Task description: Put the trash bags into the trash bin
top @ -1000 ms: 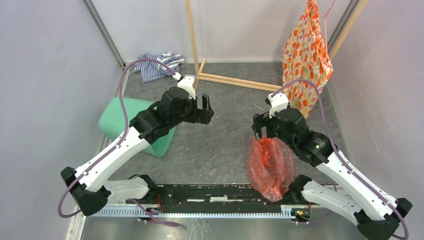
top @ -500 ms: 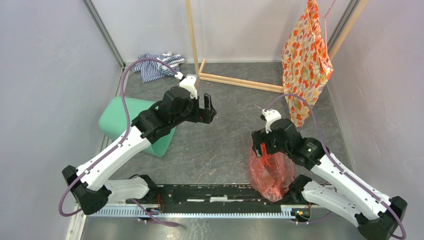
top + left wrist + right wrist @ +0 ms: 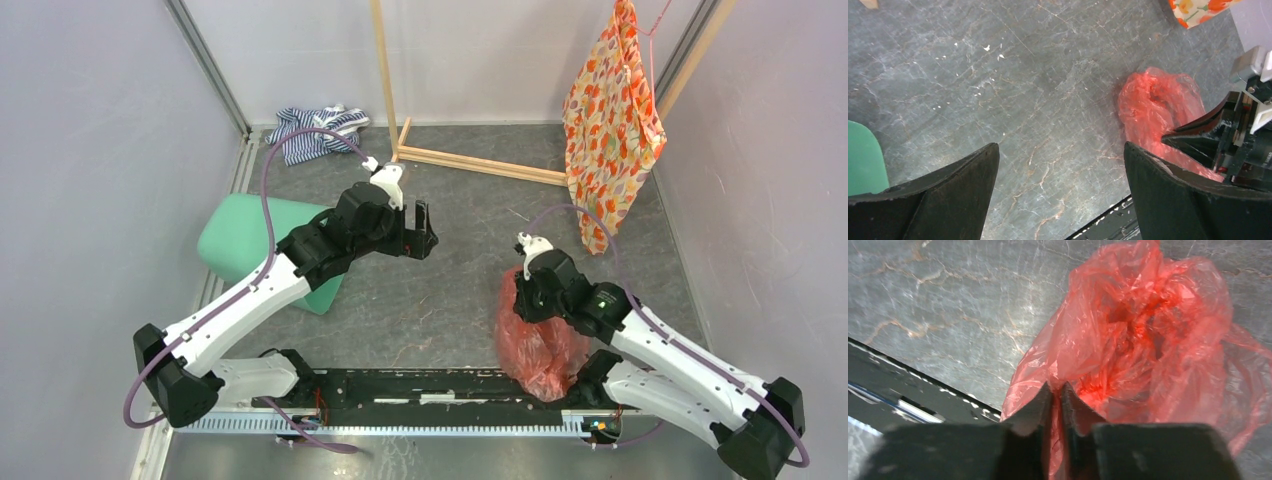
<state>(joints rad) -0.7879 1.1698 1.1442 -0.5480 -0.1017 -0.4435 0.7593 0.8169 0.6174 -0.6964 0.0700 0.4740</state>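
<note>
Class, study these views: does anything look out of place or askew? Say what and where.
The bin at left seems to lie on its side, no mouth facing up, so nothing could drop in. A striped cloth lies crumpled in the far-left corner.

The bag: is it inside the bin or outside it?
Outside. The bag is bunched on the floor, the right gripper shut on it; the bin is apart, beside the left arm.
</note>
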